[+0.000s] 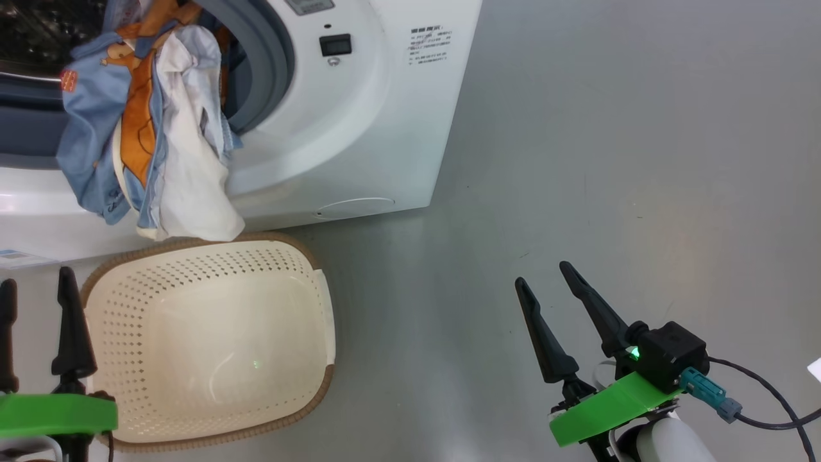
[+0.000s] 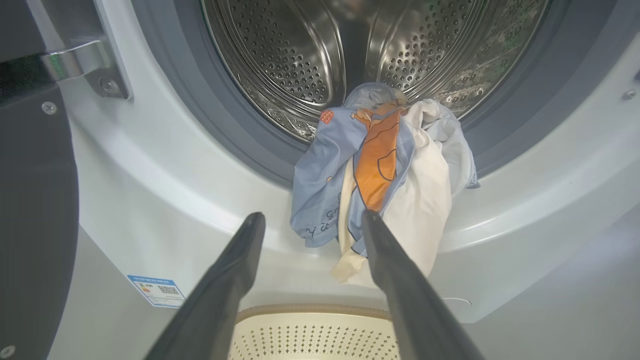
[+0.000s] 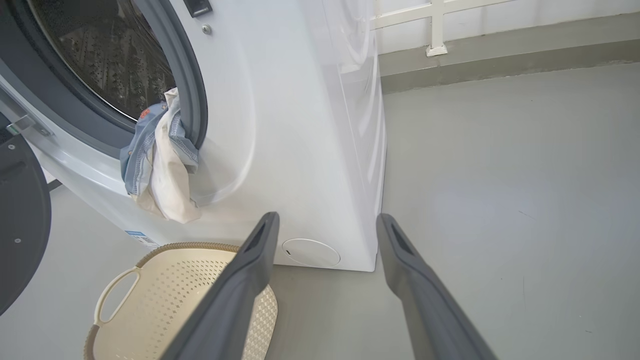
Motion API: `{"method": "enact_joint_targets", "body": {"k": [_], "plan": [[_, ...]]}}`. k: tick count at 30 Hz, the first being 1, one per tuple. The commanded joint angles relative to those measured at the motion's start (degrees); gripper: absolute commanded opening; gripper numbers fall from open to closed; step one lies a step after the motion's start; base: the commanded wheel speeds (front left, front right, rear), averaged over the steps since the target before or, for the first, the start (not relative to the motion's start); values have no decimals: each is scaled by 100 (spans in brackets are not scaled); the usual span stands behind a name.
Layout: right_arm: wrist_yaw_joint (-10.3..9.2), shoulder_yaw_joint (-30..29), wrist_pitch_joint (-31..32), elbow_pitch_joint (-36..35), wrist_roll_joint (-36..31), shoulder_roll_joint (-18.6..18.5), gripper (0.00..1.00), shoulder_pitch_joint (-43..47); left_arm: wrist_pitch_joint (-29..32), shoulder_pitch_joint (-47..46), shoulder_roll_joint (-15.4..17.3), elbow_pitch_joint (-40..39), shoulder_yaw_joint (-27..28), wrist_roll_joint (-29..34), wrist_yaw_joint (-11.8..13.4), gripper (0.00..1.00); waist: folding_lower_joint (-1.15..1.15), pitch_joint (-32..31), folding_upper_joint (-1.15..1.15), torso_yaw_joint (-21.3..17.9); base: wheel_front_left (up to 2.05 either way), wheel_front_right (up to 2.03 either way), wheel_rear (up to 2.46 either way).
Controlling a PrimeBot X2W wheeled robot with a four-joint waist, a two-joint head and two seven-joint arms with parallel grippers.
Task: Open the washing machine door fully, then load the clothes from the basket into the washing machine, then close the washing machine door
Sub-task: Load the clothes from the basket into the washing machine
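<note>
Over drum lip of washing machine [image 1: 359,128], clothes [image 1: 147,128] hang half out, tail dangling above empty basket [image 1: 211,308]. Likely soft, light, limp, prone to slide out; best pinch bunched hanging fold, then push deep. Left claw [image 1: 36,282] and right claw [image 1: 543,274] both spread, holding nothing. Left wrist view shows steel drum [image 2: 300,50] behind bundle; right wrist view shows washing machine door [image 3: 20,220] swung open at left.

Grey floor [image 1: 577,160] beneath the washing machine [image 1: 359,128] and the basket [image 1: 211,333] just beside it.

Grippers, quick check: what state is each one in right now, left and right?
Left gripper: open, holding nothing.
Right gripper: open, holding nothing.
</note>
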Motion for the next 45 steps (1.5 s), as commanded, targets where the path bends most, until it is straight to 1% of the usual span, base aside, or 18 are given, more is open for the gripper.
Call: {"method": "enact_joint_targets", "body": {"k": [1, 3, 13, 17, 26, 40, 45], "plan": [[35, 154, -27, -99, -30, 18, 100, 72, -30, 81, 139, -166, 228, 50, -9, 100, 0, -3, 0, 7, 0, 0, 0], [35, 158, -27, -96, -28, 18, 100, 67, -30, 112, 132, -174, 236, 51, -9, 100, 0, -3, 0, 10, 0, 0, 0], [35, 176, -27, -70, -27, 18, 100, 45, -30, 633, -104, -210, 318, 20, -9, 100, 0, -5, 0, 4, 0, 0, 0], [35, 172, -27, -60, -31, 18, 100, 42, -30, 788, -116, -220, 216, 27, -9, 100, 0, -8, 0, 9, 0, 0, 0], [35, 157, -27, -63, -23, 18, 100, 49, -30, 1075, -158, -243, 239, -7, -9, 100, 0, -14, 0, 9, 0, 0, 0], [35, 139, -27, -58, -33, 18, 100, 57, -30, 1059, -173, -201, 248, -17, -9, 100, 0, -20, 0, 18, 0, 0, 0], [35, 150, -27, -56, -16, 18, 100, 55, -30, 905, -138, -203, 138, -17, -9, 100, 0, -20, 0, 4, 0, 0, 0]]}}
